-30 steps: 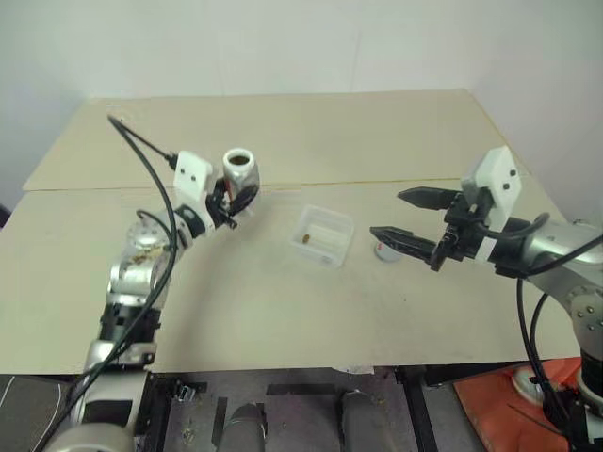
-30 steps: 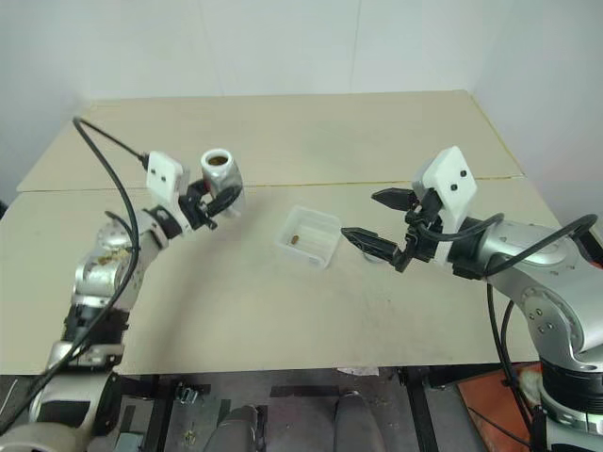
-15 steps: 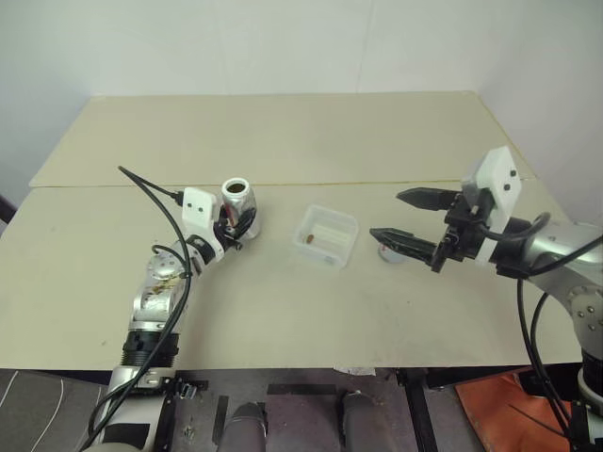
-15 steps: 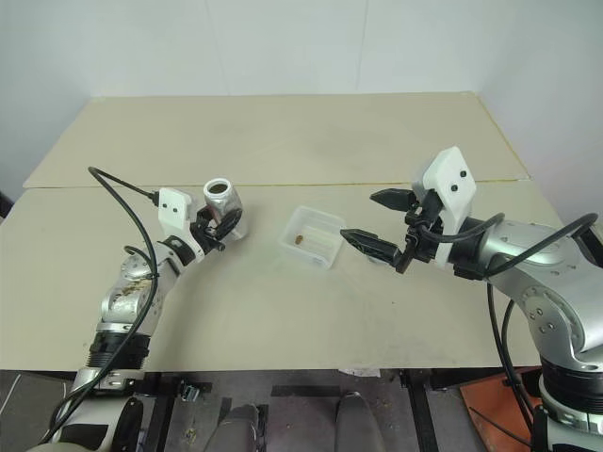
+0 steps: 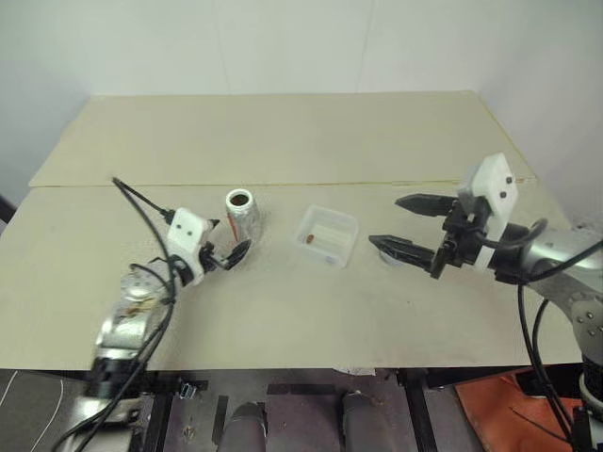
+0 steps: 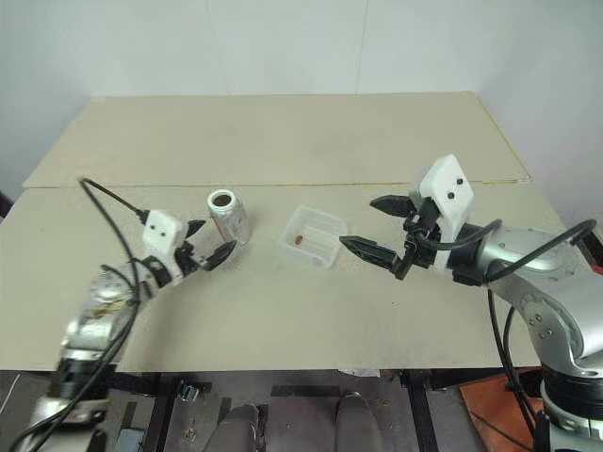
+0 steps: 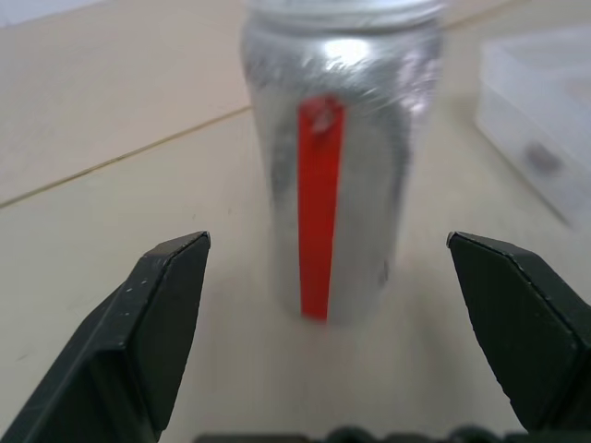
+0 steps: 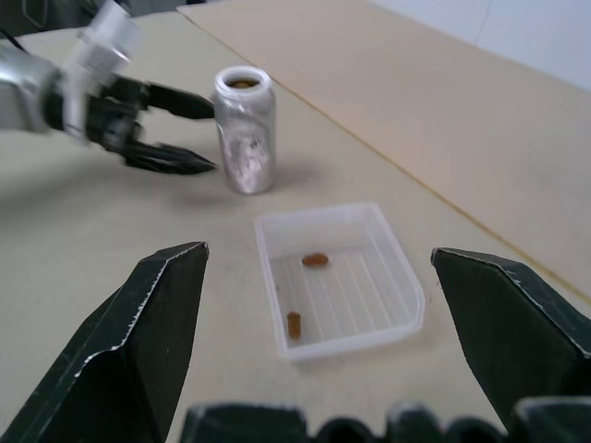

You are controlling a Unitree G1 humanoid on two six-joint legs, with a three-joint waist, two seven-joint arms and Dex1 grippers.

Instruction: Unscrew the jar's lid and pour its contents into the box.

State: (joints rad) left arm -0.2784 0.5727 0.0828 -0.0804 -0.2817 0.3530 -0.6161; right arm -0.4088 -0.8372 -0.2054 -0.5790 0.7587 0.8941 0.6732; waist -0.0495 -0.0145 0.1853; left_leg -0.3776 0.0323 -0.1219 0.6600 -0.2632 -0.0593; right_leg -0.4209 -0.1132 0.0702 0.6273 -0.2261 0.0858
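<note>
the left gripper (image 5: 229, 255) has just let go of the jar (image 5: 241, 216). a second ago its fingers were shut around the jar and carrying it above the tabletop (image 5: 283, 311); now the jar stands upright on the tabletop by itself, toward the left side, just short of the seam that runs across the middle. the fingers stand wide on either side of it and clear of its wall, as the left wrist view shows, and the arm has drawn down and back toward the near edge.

the jar's mouth is open, with no cap on it, and something brown shows inside at the top. the box (image 5: 326, 235) lies just to the right of the jar, near the middle of the tabletop, with a couple of the contents (image 8: 315, 260) lying in it as small brown bits. the lid (image 5: 387, 253) appears to rest on the tabletop to the right of the box, partly hidden under the right gripper (image 5: 405, 224).

the right gripper hangs in the same place as before, above the tabletop on the right side, its fingers spread wide and empty.

with the lid off, bits in the box and the jar set down and released, the pour looks finished or paused; how much is left in the jar cannot be told.
</note>
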